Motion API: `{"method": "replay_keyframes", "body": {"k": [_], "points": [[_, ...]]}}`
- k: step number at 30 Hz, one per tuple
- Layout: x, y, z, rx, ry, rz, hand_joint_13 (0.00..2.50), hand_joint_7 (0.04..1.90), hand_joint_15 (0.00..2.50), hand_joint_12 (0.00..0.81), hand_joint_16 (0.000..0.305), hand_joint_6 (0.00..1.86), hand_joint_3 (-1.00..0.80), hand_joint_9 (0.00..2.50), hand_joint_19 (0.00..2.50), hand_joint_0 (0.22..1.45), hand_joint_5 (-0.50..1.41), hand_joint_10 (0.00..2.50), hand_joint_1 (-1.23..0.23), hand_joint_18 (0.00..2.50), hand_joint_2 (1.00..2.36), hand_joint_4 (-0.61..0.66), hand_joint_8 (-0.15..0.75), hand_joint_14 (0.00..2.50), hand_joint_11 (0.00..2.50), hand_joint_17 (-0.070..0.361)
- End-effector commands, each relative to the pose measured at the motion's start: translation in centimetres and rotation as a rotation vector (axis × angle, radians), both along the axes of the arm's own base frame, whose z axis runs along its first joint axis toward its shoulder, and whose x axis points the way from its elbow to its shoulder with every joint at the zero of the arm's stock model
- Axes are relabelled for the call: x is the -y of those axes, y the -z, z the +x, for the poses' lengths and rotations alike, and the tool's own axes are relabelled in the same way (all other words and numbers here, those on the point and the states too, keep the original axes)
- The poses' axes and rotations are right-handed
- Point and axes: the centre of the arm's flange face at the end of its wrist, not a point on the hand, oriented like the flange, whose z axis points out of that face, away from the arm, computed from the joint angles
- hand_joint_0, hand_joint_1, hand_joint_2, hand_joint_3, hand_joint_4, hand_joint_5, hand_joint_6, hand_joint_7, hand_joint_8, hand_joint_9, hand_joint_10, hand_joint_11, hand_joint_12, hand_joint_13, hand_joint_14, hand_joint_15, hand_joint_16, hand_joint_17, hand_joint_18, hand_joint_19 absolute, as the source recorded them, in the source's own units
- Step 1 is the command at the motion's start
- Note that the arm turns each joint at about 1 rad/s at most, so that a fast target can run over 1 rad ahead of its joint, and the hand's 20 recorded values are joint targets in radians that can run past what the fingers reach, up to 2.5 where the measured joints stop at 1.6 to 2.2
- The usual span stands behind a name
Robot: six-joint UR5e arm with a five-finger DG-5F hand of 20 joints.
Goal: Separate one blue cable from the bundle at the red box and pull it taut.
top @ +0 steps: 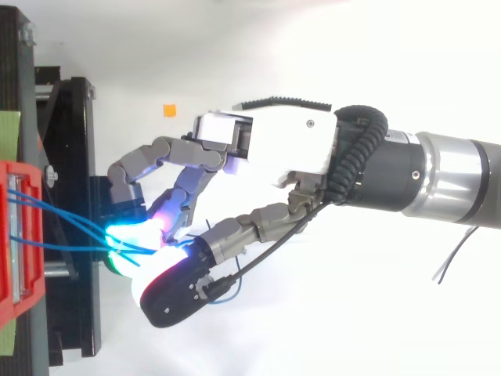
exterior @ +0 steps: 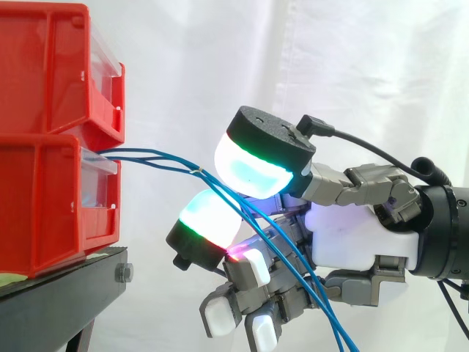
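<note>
I see thin, smooth blue cables [exterior: 176, 163] slanting from the boxy red plastic bin [exterior: 44, 205] at the black stand's [exterior: 66, 293] edge, down toward the right. My hand's [exterior: 359, 235] curled fingers [exterior: 249, 165] seem to pinch them.

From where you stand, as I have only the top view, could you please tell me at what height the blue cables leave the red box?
Observer: Two red bins are stacked; the blue cables come out at the top front of the lower bin, just under the upper bin.
Operator: Thank you. How do they run from there?
Observer: They slope down past the hand and leave the picture's lower edge.
Operator: And the hand's height?
Observer: Its palm is level with the lower bin, below the cables' exit.
</note>
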Motion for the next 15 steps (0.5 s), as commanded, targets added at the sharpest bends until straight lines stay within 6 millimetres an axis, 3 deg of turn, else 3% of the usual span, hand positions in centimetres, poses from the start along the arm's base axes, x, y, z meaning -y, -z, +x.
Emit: {"method": "replay_keyframes", "body": {"k": [1,9,15], "points": [[0.00,0.00,0.00,0.000,0.000,0.000,0.96,1.27,0.54,0.435,0.054,0.74,-0.50,1.06,0.58,0.61,-0.16,0.03,-0.74,0.95,1.00,0.18,0.392,0.02,0.89,0.122],[0.00,-0.01,0.01,0.001,0.000,0.000,0.96,1.28,0.53,0.435,0.054,0.77,-0.23,1.05,0.58,0.67,-0.17,0.03,-0.76,0.95,1.02,0.17,0.392,0.02,0.90,0.121],[0.00,-0.01,0.01,0.001,0.000,0.000,0.93,1.21,0.55,0.432,0.054,0.82,-0.31,0.98,0.59,0.76,-0.20,0.03,-0.86,0.92,1.02,0.17,0.393,0.02,0.96,0.120]]}}
